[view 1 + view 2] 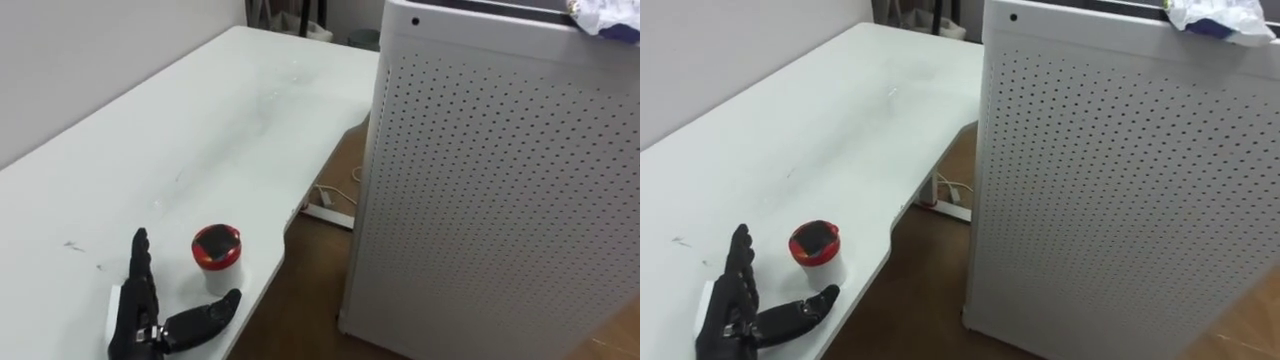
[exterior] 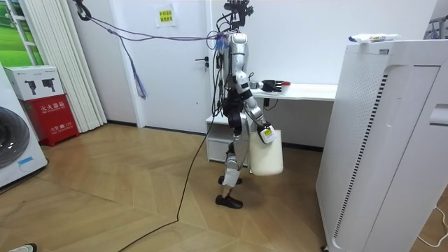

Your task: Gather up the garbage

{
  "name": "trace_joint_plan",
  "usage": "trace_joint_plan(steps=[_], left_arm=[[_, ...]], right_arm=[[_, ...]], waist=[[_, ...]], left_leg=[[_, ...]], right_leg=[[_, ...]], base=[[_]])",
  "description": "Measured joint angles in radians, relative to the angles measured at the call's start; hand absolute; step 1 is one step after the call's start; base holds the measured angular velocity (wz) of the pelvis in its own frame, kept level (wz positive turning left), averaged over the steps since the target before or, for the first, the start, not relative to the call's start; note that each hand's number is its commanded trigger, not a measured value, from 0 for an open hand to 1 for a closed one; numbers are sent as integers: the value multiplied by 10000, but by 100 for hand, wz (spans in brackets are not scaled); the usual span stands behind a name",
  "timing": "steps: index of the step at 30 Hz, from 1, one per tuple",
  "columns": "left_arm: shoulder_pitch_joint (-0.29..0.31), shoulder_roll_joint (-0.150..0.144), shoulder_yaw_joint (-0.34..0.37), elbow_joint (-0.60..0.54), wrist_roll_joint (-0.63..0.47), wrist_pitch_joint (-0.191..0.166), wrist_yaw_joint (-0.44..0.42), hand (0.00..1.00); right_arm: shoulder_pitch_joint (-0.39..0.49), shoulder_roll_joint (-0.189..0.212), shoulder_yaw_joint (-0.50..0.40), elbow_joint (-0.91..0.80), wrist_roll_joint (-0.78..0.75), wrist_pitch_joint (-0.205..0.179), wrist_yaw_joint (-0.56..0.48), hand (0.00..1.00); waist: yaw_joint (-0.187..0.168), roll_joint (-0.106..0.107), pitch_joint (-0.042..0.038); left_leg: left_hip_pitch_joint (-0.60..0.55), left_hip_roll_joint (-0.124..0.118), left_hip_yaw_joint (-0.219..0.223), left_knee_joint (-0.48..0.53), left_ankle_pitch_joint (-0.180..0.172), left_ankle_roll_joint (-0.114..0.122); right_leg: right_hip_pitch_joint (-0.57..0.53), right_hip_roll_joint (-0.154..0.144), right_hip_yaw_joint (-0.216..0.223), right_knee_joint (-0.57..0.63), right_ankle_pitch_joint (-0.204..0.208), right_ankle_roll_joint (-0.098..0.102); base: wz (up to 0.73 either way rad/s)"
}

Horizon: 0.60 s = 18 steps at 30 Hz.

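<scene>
A small white cup with a red lid (image 1: 217, 252) stands near the front edge of the white table (image 1: 200, 120). My left hand (image 1: 140, 310) lies open just left of and before the cup, fingers straight and thumb reaching toward its base without touching it. A crumpled white wrapper (image 1: 605, 15) lies on top of the tall white perforated cabinet (image 1: 500, 180) to the right. In the room view my right hand (image 2: 264, 133) hangs at my side, shut on a white bin (image 2: 267, 154) that dangles from it.
I stand at the table's end, with the cabinet ahead to the right. The white foot of the table's leg lies on the wooden floor in the gap between them. The wall runs along the table's left side.
</scene>
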Motion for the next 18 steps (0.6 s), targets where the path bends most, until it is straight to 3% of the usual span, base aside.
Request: trace_joint_plan(steps=[14, 18], left_arm=[[-245, -59, 6, 565, -82, -81, -80, 0], [-359, -69, -5, 562, -103, 135, 61, 0]], right_arm=[[155, 23, -5, -693, -426, 224, -7, 100], [146, 49, 4, -707, -735, 224, -10, 100]], waist=[[-58, 85, -16], [-241, 40, 28]], left_leg=[[66, 3, 14, -79, 18, -21], [200, -1, -28, -31, 31, -23]], right_leg=[[22, 6, 44, 45, 7, -10], [177, 7, 39, 12, 7, -10]], base=[[0], [2]])
